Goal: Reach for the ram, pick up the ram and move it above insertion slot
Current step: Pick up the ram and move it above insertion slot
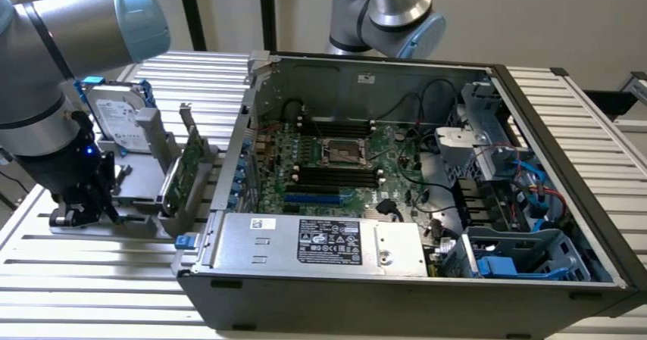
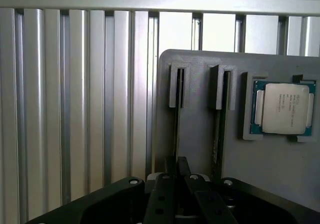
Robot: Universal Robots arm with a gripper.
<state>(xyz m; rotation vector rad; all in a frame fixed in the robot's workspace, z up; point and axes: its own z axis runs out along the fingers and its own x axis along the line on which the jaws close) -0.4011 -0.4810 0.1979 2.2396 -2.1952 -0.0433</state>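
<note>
I judge this to be the end of the reach, at the point of the grasp. In the exterior view the hand (image 1: 86, 204) is down at the grey holder (image 1: 142, 196) on the tabletop (image 1: 101, 279), well apart from the open computer case (image 1: 404, 294) and its black memory slots (image 1: 339, 175).

From the wrist view, the hand (image 2: 176, 170) sits right over the ram (image 2: 177, 119), which stands edge-on in a groove of the holder (image 2: 200, 134). A second stick (image 2: 220, 124) stands in the next groove, and a processor chip (image 2: 282, 107) lies just beyond that.

The hand is nearly shut, but I cannot tell whether it has a grip on the ram. The stick's near end runs under the black hand body and is hidden there.

I judge that lifting calls for a straight pull up out of the groove, without brushing the neighbouring stick. The holder's far side is cut off at the picture's edge.
</note>
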